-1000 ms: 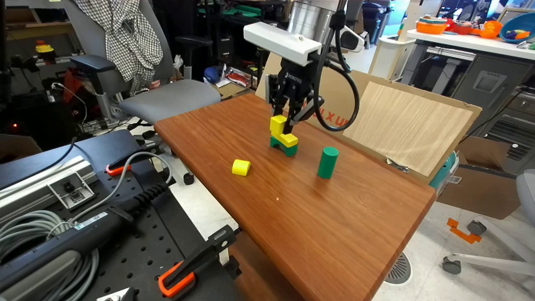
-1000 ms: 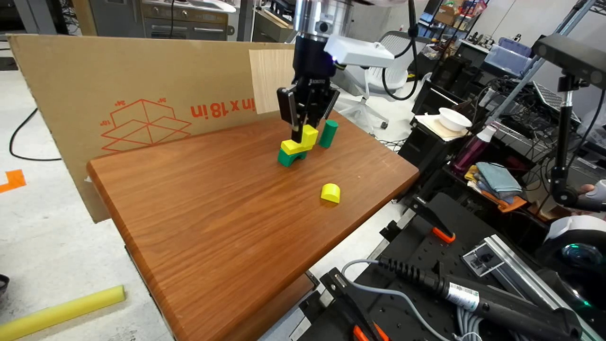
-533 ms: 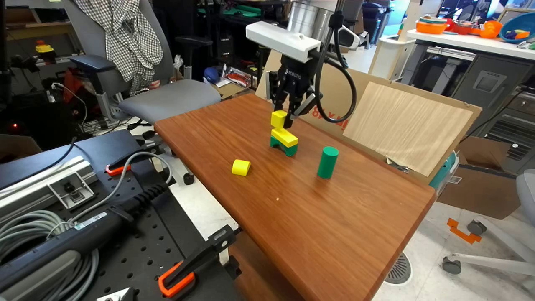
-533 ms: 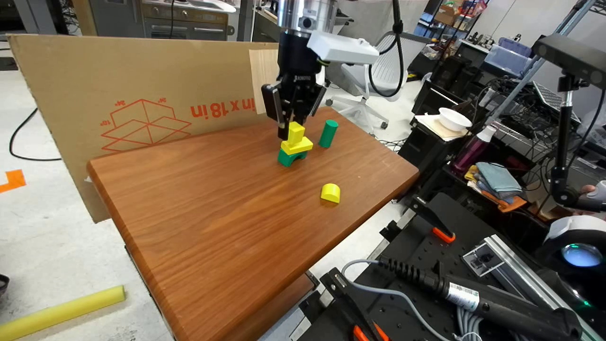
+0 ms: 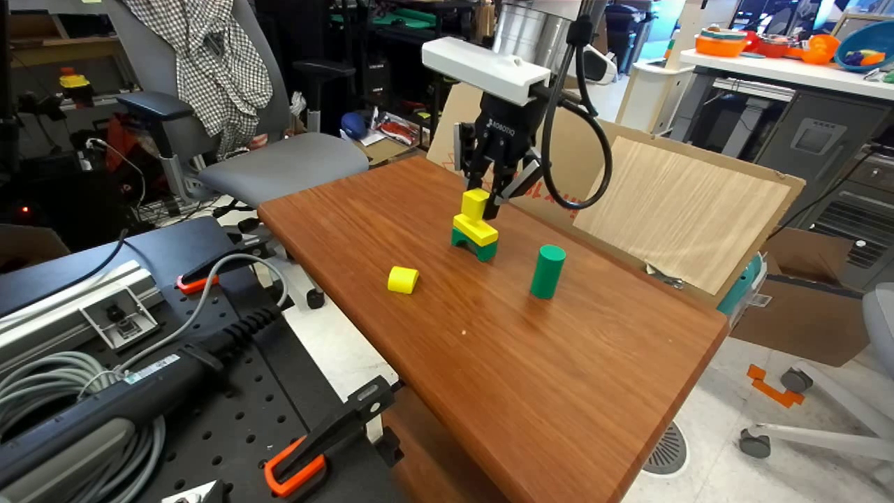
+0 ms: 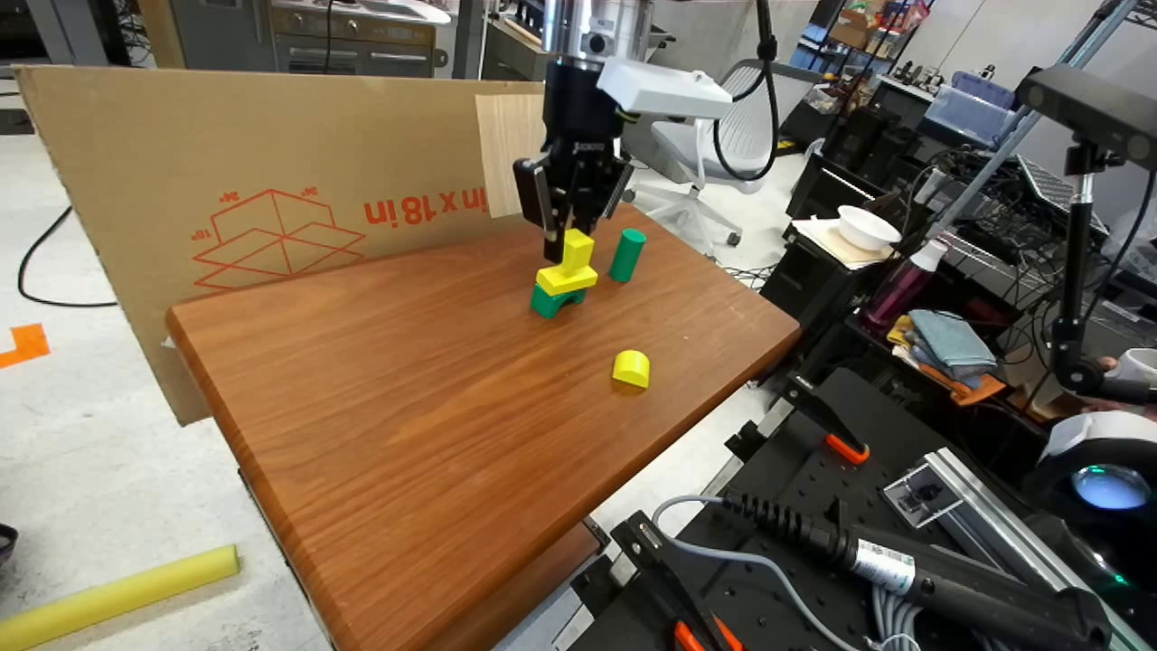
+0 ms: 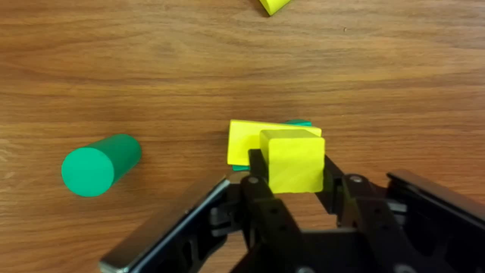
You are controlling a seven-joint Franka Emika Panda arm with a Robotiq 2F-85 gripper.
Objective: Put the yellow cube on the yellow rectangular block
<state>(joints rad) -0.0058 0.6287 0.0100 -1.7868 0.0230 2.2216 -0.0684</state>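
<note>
The yellow cube (image 5: 475, 205) is between the fingers of my gripper (image 7: 294, 162), which is shut on it. The cube also shows in an exterior view (image 6: 577, 251) and in the wrist view (image 7: 296, 165). It is upright, directly above or on the yellow rectangular block (image 5: 478, 230); I cannot tell whether they touch. That block lies flat on a green arch block (image 6: 548, 302). In the wrist view the cube hides the right part of the yellow rectangular block (image 7: 242, 142); its left end shows beside the finger.
A green cylinder (image 5: 547, 272) stands upright on the wooden table (image 5: 531, 391) near the stack. A yellow half-round piece (image 6: 631, 369) lies on the table. A cardboard sheet (image 6: 271, 163) stands along the table's edge behind the arm.
The gripper with the cube has shifted sideways, then back slightly. The cube now lines up over the yellow rectangular block in both exterior views. The other blocks have not moved.
</note>
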